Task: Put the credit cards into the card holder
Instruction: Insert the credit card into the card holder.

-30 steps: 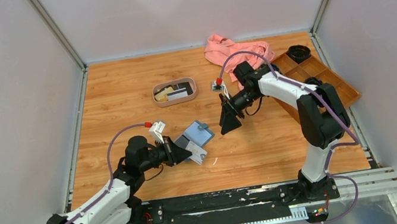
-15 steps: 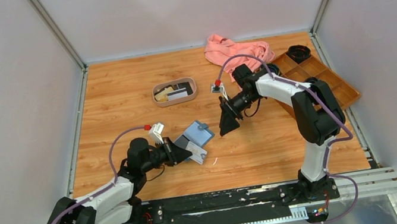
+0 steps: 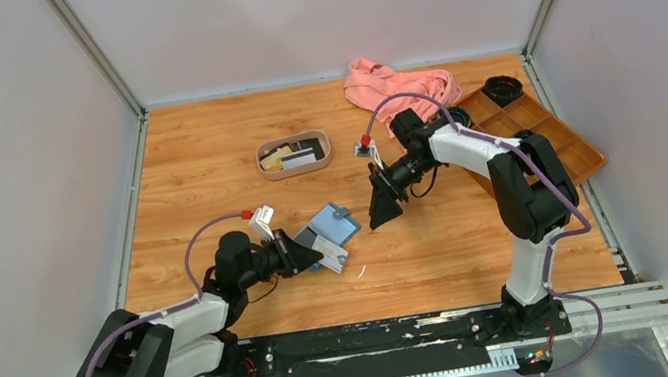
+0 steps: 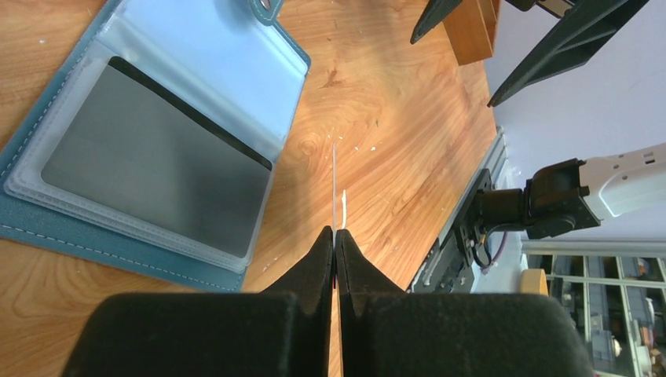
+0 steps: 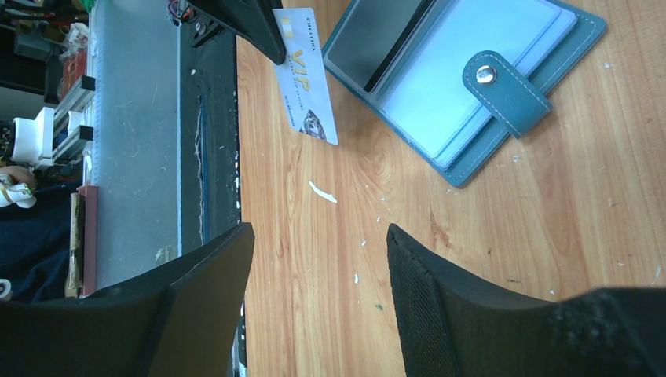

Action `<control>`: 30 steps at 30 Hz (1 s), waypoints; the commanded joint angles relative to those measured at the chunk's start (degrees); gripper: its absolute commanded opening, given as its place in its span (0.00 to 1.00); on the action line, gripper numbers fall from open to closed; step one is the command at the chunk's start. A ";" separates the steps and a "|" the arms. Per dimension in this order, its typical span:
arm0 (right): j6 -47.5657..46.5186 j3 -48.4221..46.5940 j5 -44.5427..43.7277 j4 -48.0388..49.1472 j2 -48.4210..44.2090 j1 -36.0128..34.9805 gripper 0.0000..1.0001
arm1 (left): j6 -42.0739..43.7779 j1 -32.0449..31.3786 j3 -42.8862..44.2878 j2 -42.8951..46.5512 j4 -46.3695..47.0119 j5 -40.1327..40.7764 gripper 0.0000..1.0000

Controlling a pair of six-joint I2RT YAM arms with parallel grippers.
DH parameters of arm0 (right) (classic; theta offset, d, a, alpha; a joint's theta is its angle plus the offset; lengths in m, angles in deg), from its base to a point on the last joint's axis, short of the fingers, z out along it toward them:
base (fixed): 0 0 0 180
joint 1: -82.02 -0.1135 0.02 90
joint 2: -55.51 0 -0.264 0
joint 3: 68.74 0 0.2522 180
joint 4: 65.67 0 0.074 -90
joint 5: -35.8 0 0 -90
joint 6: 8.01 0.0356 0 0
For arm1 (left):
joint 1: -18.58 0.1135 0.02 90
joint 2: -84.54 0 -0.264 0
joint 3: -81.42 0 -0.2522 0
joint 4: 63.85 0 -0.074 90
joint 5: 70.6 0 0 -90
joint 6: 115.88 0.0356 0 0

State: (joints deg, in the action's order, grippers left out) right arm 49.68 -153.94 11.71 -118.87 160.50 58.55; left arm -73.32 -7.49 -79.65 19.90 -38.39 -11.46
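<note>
Alignment matters most: our left gripper (image 4: pixel 335 234), bottom centre of its view, pinches a white card (image 5: pixel 306 75) edge-on just beside the open card holder (image 4: pixel 196 71) at upper left. We should level the card with a sleeve mouth before sliding. Our right gripper (image 5: pixel 320 232) hangs wide, empty.

Open flat on the desk (image 3: pixel 202 149), near its middle: the card holder (image 3: pixel 336 226), with a tucked card (image 4: pixel 157 184) in its left leaf. Just at the holder's near edge, a loose card (image 5: pixel 306 102), pinched in the closed left tool (image 3: pixel 310 253) on the holder's left. To the holder's right and apart from it, the right tool (image 3: pixel 382 209), jaws spread. Behind the holder, slightly left, a tray (image 3: pixel 259 160) with cards (image 3: pixel 295 157) in it. Well behind and right of the holder, a cloth (image 3: pixel 395 88). Farther right of the holder, a compartmented box (image 3: pixel 544 130).
</note>
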 commanded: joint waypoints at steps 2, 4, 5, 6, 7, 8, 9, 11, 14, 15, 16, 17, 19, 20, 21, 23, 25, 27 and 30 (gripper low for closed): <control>0.51 0.60 -0.61 -0.18 1.09 0.41 0.66 | -0.63 0.66 -1.15 -3.16 5.59 -0.60 0.00; 0.55 0.60 -0.68 -0.13 1.13 0.36 0.66 | -1.08 0.74 -1.44 -4.63 7.41 -0.76 0.00; 0.57 0.60 -0.69 -0.15 1.23 0.33 0.66 | -1.34 0.82 -1.54 -5.53 8.49 -0.93 0.00; 0.59 0.64 -0.69 -0.13 1.19 0.35 0.66 | -1.65 0.88 -1.63 -6.33 9.50 -1.10 0.00; 0.59 0.61 -0.69 -0.16 1.22 0.39 0.66 | -2.01 0.92 -1.79 -7.41 11.25 -1.28 0.00; 0.65 0.60 -0.69 -0.16 1.24 0.34 0.66 | -2.49 1.00 -1.89 -8.42 12.75 -1.60 0.00; 0.60 0.60 -0.69 -0.14 1.28 0.28 0.66 | -2.94 1.08 -2.06 -9.55 14.20 -1.96 0.00; 0.59 0.64 -0.65 -0.17 1.40 0.26 0.66 | -3.98 1.27 -2.22 -11.89 17.39 -2.61 0.00; 0.60 0.60 -0.76 -0.11 1.39 0.27 0.66 | -5.74 1.53 -2.27 -15.89 21.60 -3.74 0.00; 0.61 0.60 -0.77 -0.11 1.47 0.27 0.66 | -6.34 1.62 -2.27 -17.36 23.09 -4.03 0.00; 0.60 0.60 -0.77 -0.11 1.51 0.26 0.66 | -6.92 1.70 -2.27 -18.76 24.61 -4.36 0.00; 0.59 0.61 -0.78 -0.13 1.52 0.26 0.66 | -7.53 1.72 -2.27 -20.28 26.17 -4.73 0.00; 0.59 0.61 -0.78 -0.11 1.50 0.22 0.66 | -8.84 1.81 -2.35 -23.46 30.07 -5.36 0.00; 0.63 0.62 -0.78 -0.11 1.46 0.26 0.66 | -9.74 1.88 -2.42 -25.35 32.46 -5.68 0.00; 0.61 0.61 -0.78 -0.11 1.50 0.22 0.66 | -10.61 1.89 -2.49 -27.18 35.05 -6.03 0.00; 0.66 0.61 -0.72 -0.13 1.57 0.27 0.66 | -12.84 1.98 -2.61 -32.71 41.11 -6.76 0.00; 0.62 0.60 -0.78 -0.11 1.55 0.26 0.66 | -15.93 2.06 -2.66 -38.10 48.31 -7.55 0.00; 0.71 0.64 -0.76 -0.11 1.67 0.26 0.66 | -17.88 2.16 -1.30 -41.94 49.03 -8.69 0.00; 0.74 0.61 -1.02 -0.11 2.01 0.30 0.66 | -17.26 2.16 -1.29 -42.71 48.98 -8.54 0.00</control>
State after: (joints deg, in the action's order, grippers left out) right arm 49.90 -153.94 11.19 -118.39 161.49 58.53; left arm -88.88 -5.83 -81.09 -21.39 3.21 -18.67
